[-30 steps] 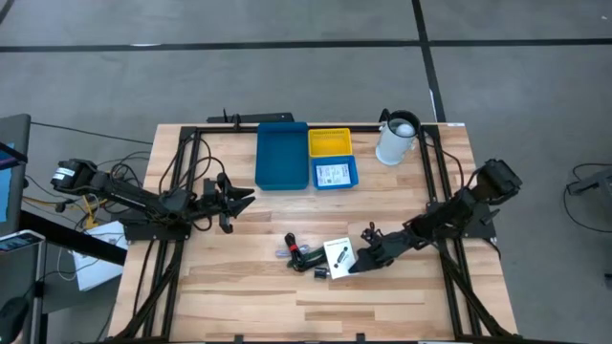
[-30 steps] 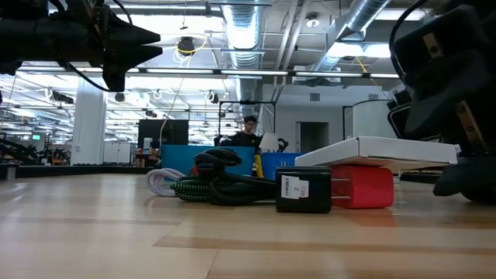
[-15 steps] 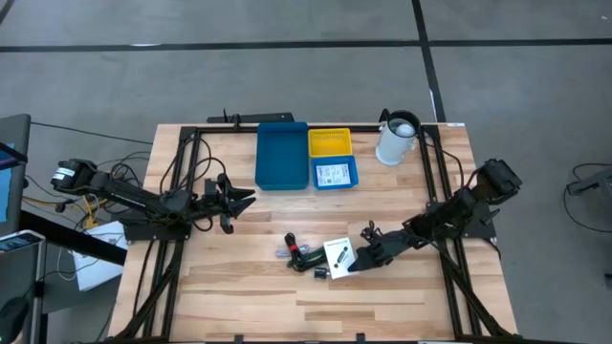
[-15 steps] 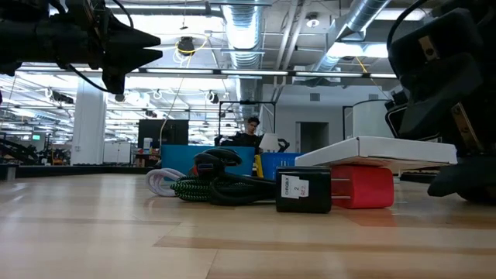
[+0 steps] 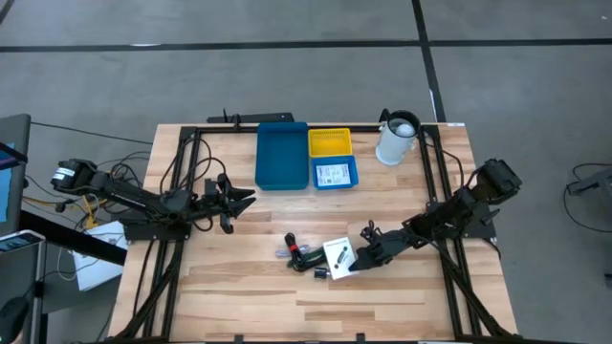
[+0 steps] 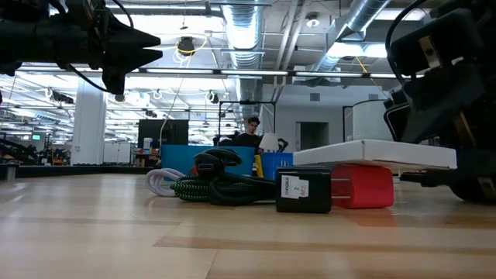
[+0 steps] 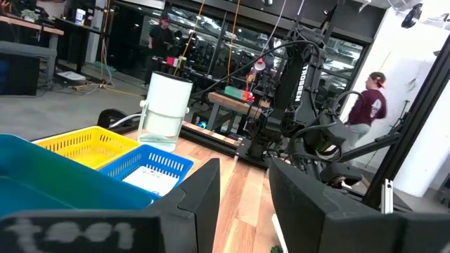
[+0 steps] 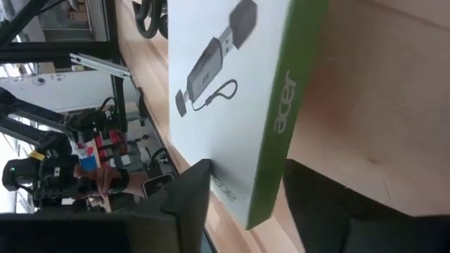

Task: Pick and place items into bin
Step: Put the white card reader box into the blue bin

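Two open tools [image 5: 244, 198] [image 5: 356, 260], two white cards [image 5: 338, 257] [image 5: 333, 175], one cable tangle [image 5: 304, 255].

A large robotics lab: exposed ceiling ducts [image 6: 240, 27], more robot rigs [image 7: 302, 105] and workbenches behind the wooden table [image 5: 239, 287].

Between my right claw's fingers, the white box [image 8: 232, 91] carries "acer" in white letters along its green edge. On the table, the small black piece [image 6: 303, 194] wears a white label; I can read a "2" on it, but the other lines are too small. I can also read "TROSSEN" on my right arm.
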